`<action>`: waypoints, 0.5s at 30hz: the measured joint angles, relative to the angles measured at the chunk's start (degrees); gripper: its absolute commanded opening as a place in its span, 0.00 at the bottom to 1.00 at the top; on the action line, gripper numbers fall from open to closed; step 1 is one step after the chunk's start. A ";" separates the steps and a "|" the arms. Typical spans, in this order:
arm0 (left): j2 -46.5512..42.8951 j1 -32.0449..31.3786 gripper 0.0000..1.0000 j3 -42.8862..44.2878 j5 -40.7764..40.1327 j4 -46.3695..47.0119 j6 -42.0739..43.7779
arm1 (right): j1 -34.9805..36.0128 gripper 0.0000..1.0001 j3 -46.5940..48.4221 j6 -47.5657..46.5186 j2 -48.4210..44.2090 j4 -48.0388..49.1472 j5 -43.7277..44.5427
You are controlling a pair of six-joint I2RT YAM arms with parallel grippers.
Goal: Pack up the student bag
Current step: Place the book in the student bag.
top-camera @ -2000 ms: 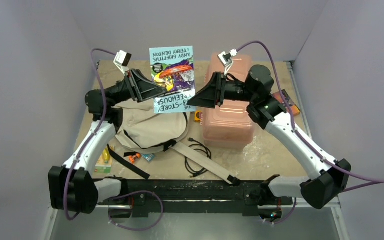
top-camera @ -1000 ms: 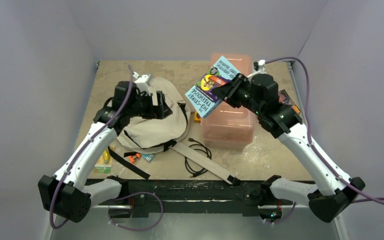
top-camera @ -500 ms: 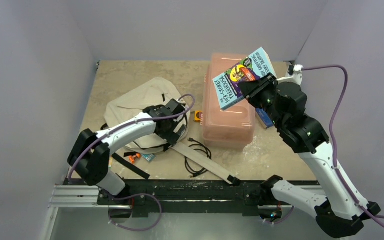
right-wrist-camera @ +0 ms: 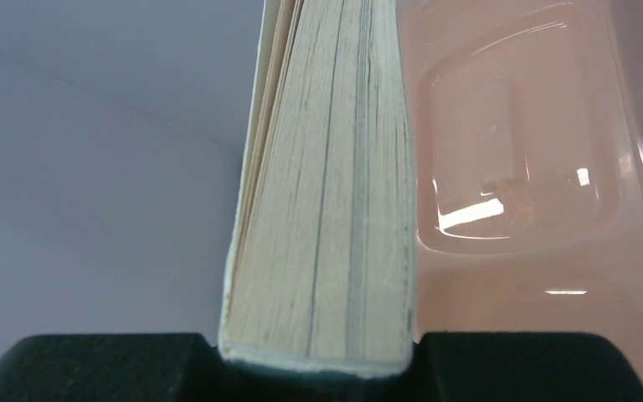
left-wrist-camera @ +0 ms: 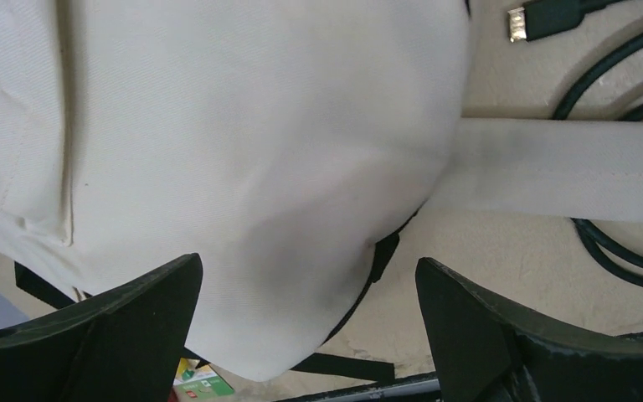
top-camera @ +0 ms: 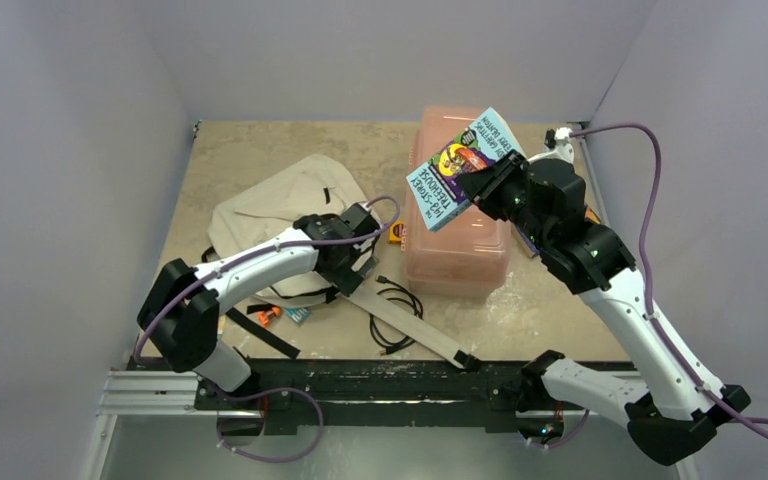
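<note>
- Since half a second earlier, the book (top-camera: 457, 167) has been carried back from the far right corner of the pink box (top-camera: 455, 255) to above the box's far half. The left arm (top-camera: 260, 262) is little changed.
- The book is clamped by its lower edge in the right jaws. In the right wrist view the page block (right-wrist-camera: 326, 209) stands upright between them, held clear above the box lid.
- The student bag (top-camera: 270, 215) lies flat on the worktop (top-camera: 260, 150), just left of the pink box. Its loose strap (top-camera: 405, 318) trails across the front of the box, beside a black cable (top-camera: 392, 310).
- The left jaws are set wide over the bag edge nearest the box. The left wrist view shows cream fabric (left-wrist-camera: 243, 167) beneath them, with nothing gripped.
- Deciding relation: the bag lies left of the book, on the far side of the box's left wall. The book's long axis runs diagonally, low end toward the bag.
- The right arm (top-camera: 600, 260) carries the load, while the left arm is nearer the bag.
- No opening in the bag can be made out, so it is judged that the mouth must be lifted open before the book is brought across.
</note>
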 measured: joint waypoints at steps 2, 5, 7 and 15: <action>-0.07 -1.44 0.98 -0.98 0.07 0.74 0.17 | 0.00 0.00 0.00 0.02 0.42 0.09 -0.44; 0.85 -2.58 0.80 -1.75 -0.96 0.59 1.42 | 0.00 0.00 0.00 0.04 0.42 0.17 -1.18; 1.75 -2.32 0.56 -1.68 -3.52 0.59 2.23 | 0.00 0.00 0.00 0.04 0.44 0.63 -1.97; -4.24 2.91 0.00 0.59 -8.35 2.38 2.91 | 0.00 0.00 0.09 -1.66 4.35 -0.04 -8.02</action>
